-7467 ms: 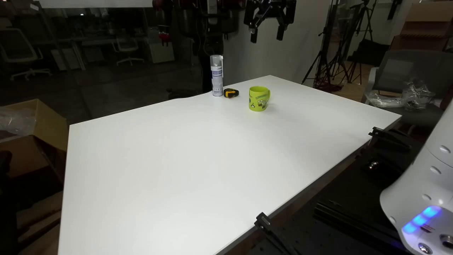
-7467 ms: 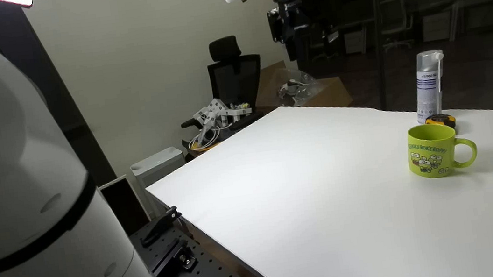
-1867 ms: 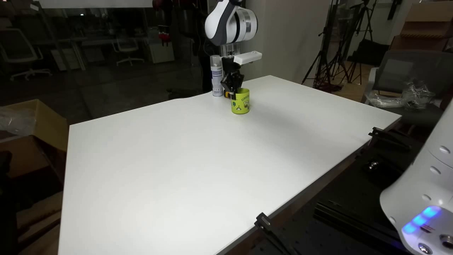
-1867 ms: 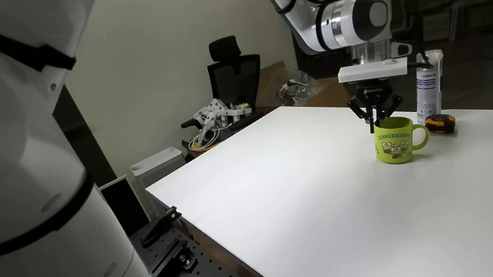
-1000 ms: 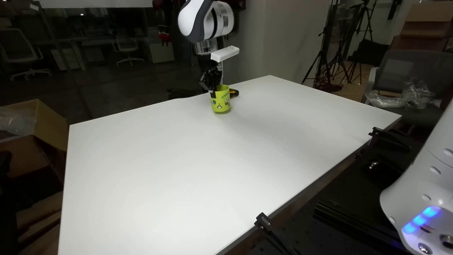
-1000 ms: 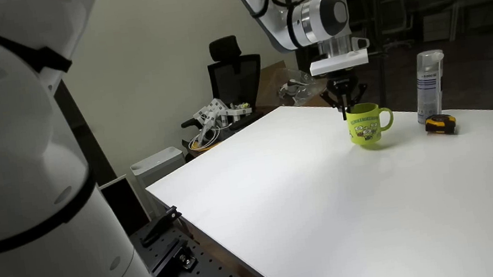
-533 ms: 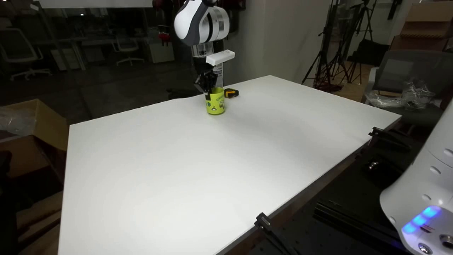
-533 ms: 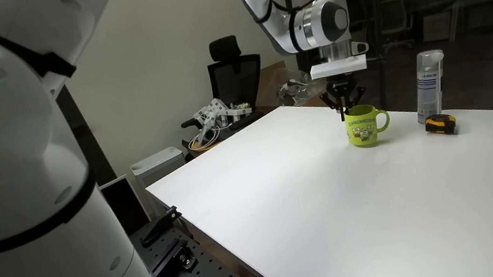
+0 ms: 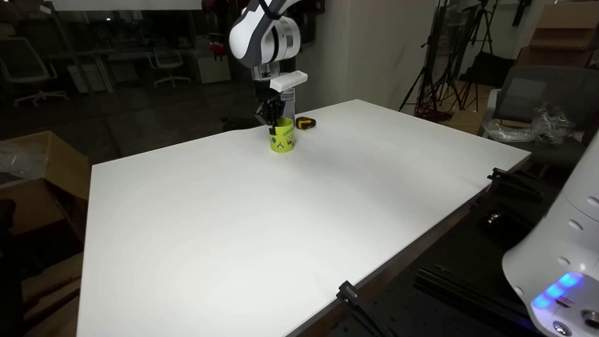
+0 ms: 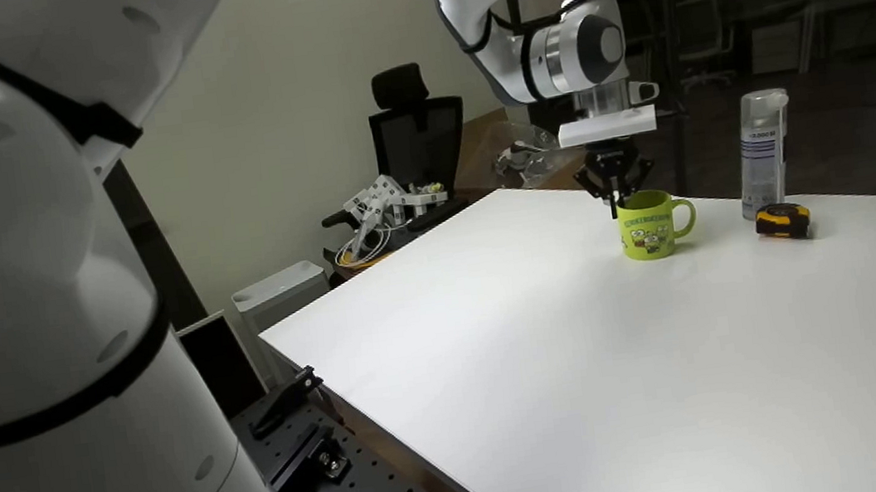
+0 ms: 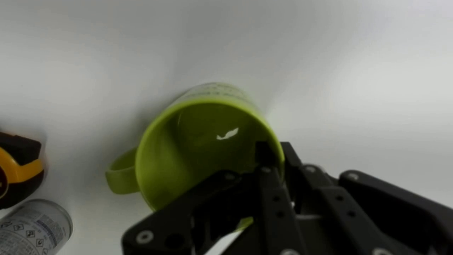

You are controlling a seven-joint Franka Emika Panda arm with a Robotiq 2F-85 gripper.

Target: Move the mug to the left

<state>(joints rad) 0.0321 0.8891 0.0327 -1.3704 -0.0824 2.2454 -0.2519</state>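
The bright yellow-green mug [image 10: 646, 229] is upright at the far side of the white table [image 10: 516, 337], its handle pointing away from the gripper. My gripper [image 10: 619, 205] comes down from above and is shut on the mug's rim. In the wrist view one of its dark fingers [image 11: 265, 152] sits inside the mug [image 11: 198, 148] and one outside, with the wall pinched between them. In an exterior view the mug [image 9: 282, 138] looks at or barely above the table top; whether its base touches I cannot tell. The handle is hidden there.
A white-and-blue spray can [image 10: 761, 156] and a black-and-orange tape measure [image 10: 783, 221] stand on the mug's handle side. Behind my gripper, the can [image 9: 289, 103] is partly hidden in an exterior view. The table's far edge [image 9: 196, 139] runs close behind the mug.
Several seconds ago the mug stood ungripped, farther right in both exterior views. Since then my gripper has taken its rim and carried it left. Over the last second it has come down slightly.
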